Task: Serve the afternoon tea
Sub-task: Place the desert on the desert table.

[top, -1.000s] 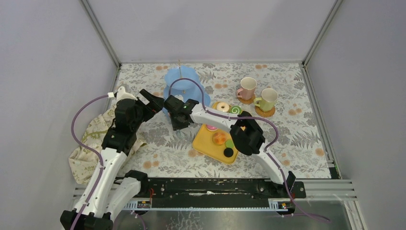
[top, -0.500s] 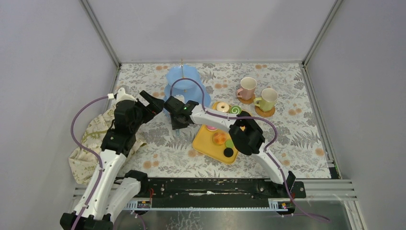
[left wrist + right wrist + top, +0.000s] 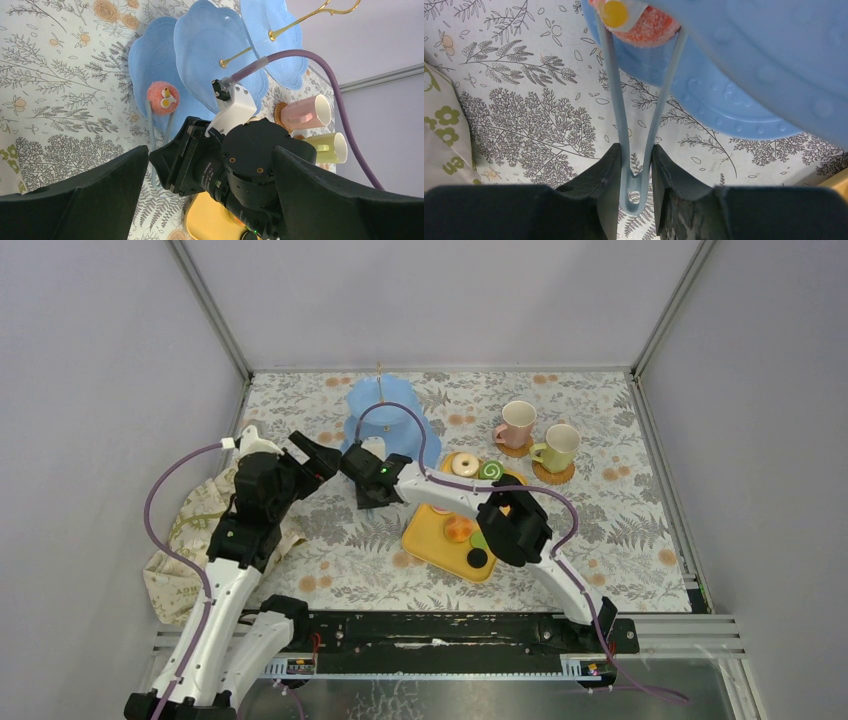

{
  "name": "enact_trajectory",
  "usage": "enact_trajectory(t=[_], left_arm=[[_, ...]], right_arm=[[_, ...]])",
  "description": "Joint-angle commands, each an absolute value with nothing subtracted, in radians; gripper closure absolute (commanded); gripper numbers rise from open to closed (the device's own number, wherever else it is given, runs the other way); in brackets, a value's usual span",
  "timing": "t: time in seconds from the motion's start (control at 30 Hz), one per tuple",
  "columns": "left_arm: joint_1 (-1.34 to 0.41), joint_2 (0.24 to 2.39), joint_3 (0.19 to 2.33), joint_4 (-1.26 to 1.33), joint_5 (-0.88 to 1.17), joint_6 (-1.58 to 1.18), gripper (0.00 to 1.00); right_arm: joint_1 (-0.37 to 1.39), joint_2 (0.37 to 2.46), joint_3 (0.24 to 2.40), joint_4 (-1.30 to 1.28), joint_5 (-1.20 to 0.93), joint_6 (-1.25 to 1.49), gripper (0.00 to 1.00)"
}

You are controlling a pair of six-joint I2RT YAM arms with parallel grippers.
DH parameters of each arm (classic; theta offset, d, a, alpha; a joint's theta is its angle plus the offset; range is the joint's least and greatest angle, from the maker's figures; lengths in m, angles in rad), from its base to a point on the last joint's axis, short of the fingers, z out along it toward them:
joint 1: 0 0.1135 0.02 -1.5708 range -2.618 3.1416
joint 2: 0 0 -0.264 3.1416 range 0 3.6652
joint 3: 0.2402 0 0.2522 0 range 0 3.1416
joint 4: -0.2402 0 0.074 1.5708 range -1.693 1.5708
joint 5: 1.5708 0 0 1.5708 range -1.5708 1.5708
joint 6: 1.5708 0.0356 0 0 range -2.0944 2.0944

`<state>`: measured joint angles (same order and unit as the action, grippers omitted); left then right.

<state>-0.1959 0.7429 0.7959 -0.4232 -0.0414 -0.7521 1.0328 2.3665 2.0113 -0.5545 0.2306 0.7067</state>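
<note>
top external: orange, green and black pastries are laid on the yellow tray. left wrist: the left gripper is spread wide, and a pink pastry is seen at the lowest tier of the light-blue stand. right wrist: blue tongs, pinched by the right gripper, are closed round that pastry.
</note>
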Motion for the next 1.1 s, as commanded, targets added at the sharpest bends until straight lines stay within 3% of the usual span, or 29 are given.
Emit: enact_trajectory(t=[0.0, 0.63, 1.07], left_arm=[[-0.202, 0.722, 0.795, -0.433, -0.027, -0.733, 0.00], [-0.202, 0.690, 0.767, -0.431, -0.029, -0.744, 0.00], [-0.202, 0.689, 0.760, -0.428, -0.024, -0.746, 0.00]], right_arm=[[1.059, 2.306, 2.076, -0.530, 0.305, 0.720, 0.83], [1.074, 2.432, 2.221, -0.557, 0.406, 0.756, 0.81], [1.068, 2.479, 2.249, -0.555, 0.458, 0.768, 0.69]])
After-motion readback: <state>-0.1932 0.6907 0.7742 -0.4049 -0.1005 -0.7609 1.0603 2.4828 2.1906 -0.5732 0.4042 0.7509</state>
